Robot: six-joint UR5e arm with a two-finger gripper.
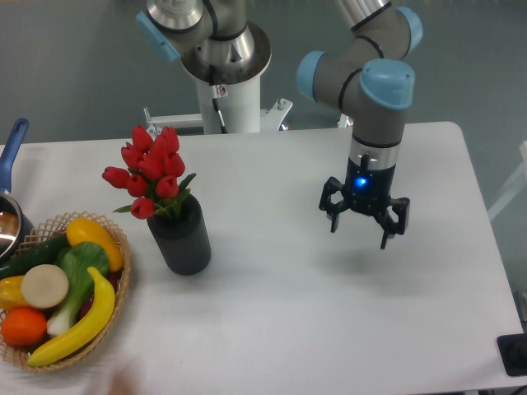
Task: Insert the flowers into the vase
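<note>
1. The flowers (148,169) are sitting in the vase (179,234) already, stems down in the mouth, heads leaning up and to the picture's left. The vase is standing upright on the tabletop (272,329), just beside the wicker basket (123,280) of plastic fruit & veg.
2. The gripper (363,222) is hanging over the tabletop's right part, well apart from the vase. Jaws are pointing down, spread wide, holding nothing.
3. Key relation: the vase w/ flowers is lying to the picture's left of the jaws and a bit nearer the camera, w/ bare tabletop between. The bunch's long axis is running near vertical (slight tilt), so a top-down approach would be meeting the heads, not the stems.
4. Judgement: the insert step is looking done as things stand, so no grasp seems needed. If one were, the jaws would be needing to travel left across the tabletop first.
</note>
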